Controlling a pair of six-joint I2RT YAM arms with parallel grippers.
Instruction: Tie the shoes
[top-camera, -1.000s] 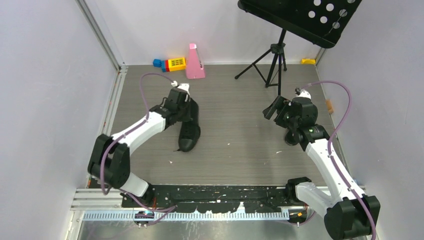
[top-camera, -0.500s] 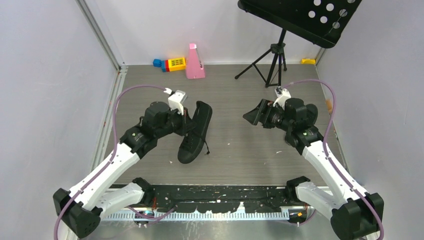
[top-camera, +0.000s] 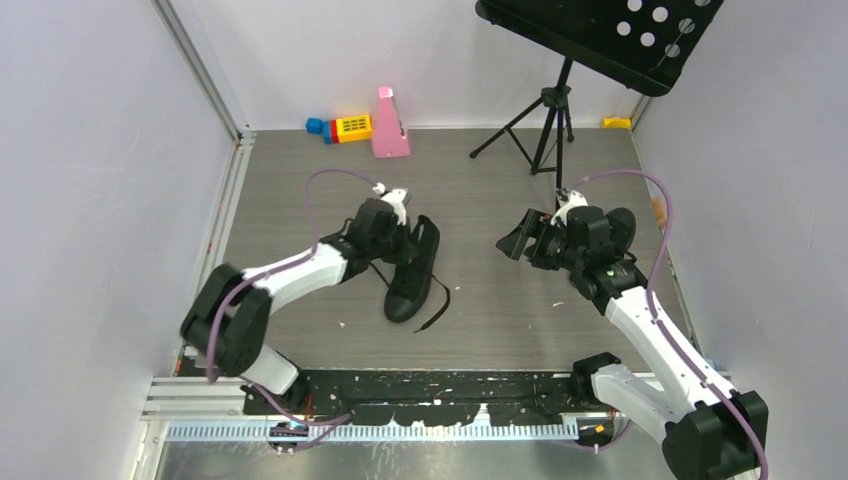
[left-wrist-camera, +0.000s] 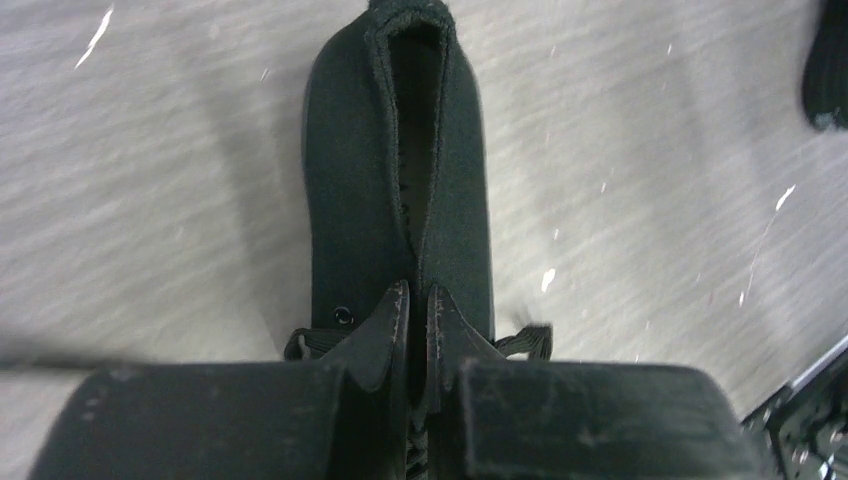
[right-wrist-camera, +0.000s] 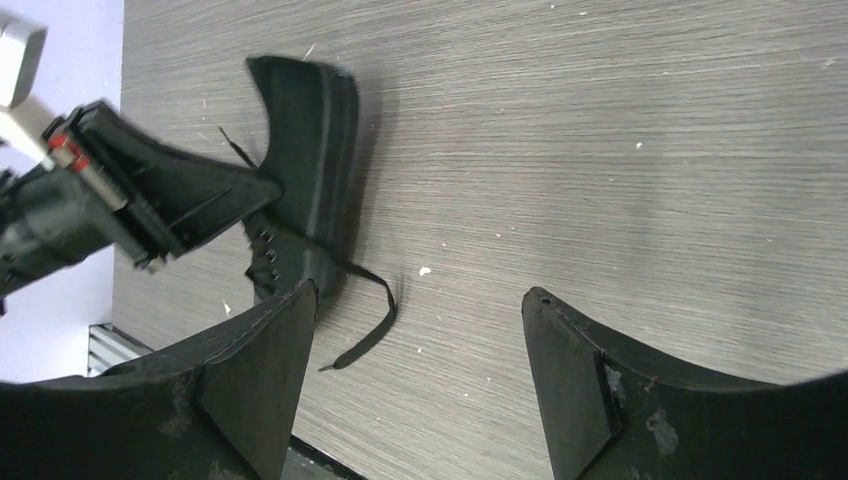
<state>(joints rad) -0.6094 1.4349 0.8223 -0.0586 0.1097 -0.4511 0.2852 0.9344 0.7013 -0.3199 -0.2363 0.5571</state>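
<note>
One black lace-up shoe (top-camera: 410, 275) lies left of the floor's centre, toe toward the near edge. My left gripper (top-camera: 398, 238) is over its middle. In the left wrist view the fingers (left-wrist-camera: 395, 320) are pressed together at the throat of the shoe (left-wrist-camera: 395, 180), pinching its upper just above the laces. A loose lace (top-camera: 437, 300) trails off to the shoe's right. My right gripper (top-camera: 518, 240) hangs open to the right of the shoe and points at it. The right wrist view shows the shoe (right-wrist-camera: 305, 150) and lace (right-wrist-camera: 368, 325) beyond the spread right gripper (right-wrist-camera: 418, 300), which holds nothing.
A black tripod music stand (top-camera: 545, 120) rises at the back right. A pink wedge (top-camera: 388, 125) and coloured blocks (top-camera: 342, 127) sit by the back wall, with a yellow block (top-camera: 617, 123) in the far right corner. A dark shape (top-camera: 622, 222) shows behind the right wrist. Walls close both sides.
The left arm has carried the shoe rightward toward the middle of the floor, and a lace now trails out to its right. The right gripper has swung left toward the shoe.
</note>
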